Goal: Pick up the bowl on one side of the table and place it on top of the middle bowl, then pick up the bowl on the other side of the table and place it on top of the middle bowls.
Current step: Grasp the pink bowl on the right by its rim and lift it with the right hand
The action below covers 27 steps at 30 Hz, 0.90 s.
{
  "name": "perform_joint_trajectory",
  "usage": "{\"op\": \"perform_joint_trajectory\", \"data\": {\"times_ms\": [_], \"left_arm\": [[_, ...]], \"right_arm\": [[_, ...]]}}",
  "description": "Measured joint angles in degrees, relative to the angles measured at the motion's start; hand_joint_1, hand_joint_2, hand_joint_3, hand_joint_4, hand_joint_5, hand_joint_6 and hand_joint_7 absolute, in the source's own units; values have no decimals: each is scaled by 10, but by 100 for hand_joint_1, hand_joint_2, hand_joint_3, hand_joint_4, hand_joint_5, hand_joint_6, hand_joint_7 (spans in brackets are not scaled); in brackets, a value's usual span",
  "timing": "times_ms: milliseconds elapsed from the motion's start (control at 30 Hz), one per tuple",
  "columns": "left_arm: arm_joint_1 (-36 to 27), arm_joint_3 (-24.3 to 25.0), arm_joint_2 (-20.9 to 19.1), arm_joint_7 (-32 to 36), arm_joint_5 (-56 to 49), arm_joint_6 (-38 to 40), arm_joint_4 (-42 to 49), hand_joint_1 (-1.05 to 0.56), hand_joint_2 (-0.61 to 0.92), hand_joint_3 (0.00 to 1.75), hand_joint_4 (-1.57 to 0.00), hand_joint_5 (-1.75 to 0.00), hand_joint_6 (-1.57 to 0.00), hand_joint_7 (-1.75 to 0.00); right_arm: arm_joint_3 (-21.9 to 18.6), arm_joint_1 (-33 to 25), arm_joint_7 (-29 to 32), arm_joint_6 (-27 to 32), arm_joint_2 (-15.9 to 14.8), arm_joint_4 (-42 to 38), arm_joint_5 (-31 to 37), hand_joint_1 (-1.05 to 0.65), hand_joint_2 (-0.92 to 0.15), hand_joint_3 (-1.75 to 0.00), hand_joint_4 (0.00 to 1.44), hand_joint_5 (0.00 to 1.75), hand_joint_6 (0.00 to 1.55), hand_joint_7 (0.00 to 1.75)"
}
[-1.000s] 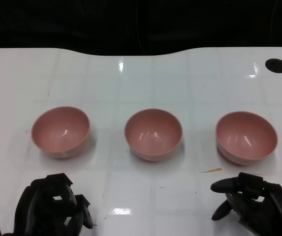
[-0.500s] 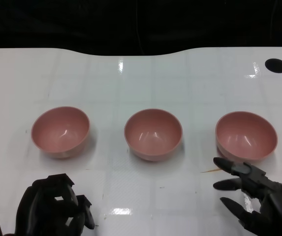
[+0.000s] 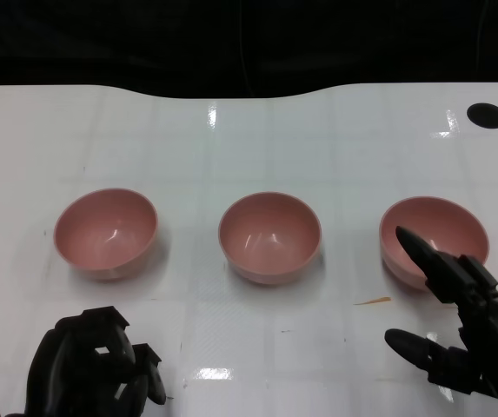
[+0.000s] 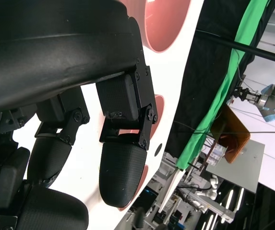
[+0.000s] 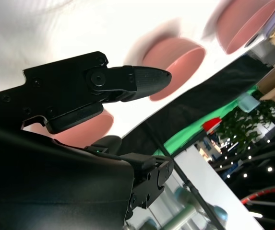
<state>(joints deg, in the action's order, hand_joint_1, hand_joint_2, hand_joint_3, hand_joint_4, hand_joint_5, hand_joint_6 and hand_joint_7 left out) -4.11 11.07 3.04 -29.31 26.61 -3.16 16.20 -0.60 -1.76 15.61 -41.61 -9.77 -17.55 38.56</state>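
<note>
White and glossy, the table (image 3: 249,148) is backed by a black curtain along its far edge, where the edge curves inward near the middle. Dark round holes are seen at the far left and far right corners. Three pink bowls are set in a row across the middle of the table, well apart from one another, all upright and empty: the left bowl (image 3: 106,232), the middle bowl (image 3: 269,236) and the right bowl (image 3: 434,241). A small orange mark (image 3: 373,301) is seen on the table just in front of the right bowl.

The right hand (image 3: 466,334) is raised near the front right corner with its fingers spread wide and nothing held; one fingertip (image 3: 409,241) is seen over the near rim of the right bowl, though contact cannot be told from the head view. In the right wrist view a finger is stretched out toward the row of bowls, with nothing between the fingers.

The left hand (image 3: 92,365) is kept low at the front left edge, its fingers curled in on nothing, apart from the left bowl. In the left wrist view the bent fingers (image 4: 123,172) are seen above the white surface, with parts of the pink bowls beyond.
</note>
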Motion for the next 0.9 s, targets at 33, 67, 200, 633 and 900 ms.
{"op": "perform_joint_trajectory", "data": {"times_ms": [33, 67, 200, 633, 900], "left_arm": [[0, 0, 0, 0, 0, 0, 0, -83, -60, 175, -157, -108, -157, -94], [0, 0, 0, 0, 0, 0, 0, -83, -60, 175, -157, -107, -157, -94], [0, -1, 0, 0, 0, 0, 0, -82, -61, 175, -157, -107, -157, -94], [-1, -4, 1, 0, -1, 0, -1, -81, -60, 175, -157, -107, -157, -94], [-1, -5, 4, 0, -1, -1, -1, -81, -58, 175, -157, -106, -157, -93]], "right_arm": [[6, 1, 13, 13, -3, 7, 16, -73, -92, -47, 0, 38, 4, 0], [10, 2, 22, 23, -6, 11, 27, -73, -92, -47, 0, 35, 3, 1], [23, 2, 40, 74, -15, 30, 53, -73, -92, -49, 0, 23, 0, 0], [88, 45, 55, 292, -41, 77, 170, -62, -92, -53, 2, 14, 3, 1], [129, 88, 47, 362, -54, 61, 182, -60, -92, -48, 0, 44, 11, 5]]}}
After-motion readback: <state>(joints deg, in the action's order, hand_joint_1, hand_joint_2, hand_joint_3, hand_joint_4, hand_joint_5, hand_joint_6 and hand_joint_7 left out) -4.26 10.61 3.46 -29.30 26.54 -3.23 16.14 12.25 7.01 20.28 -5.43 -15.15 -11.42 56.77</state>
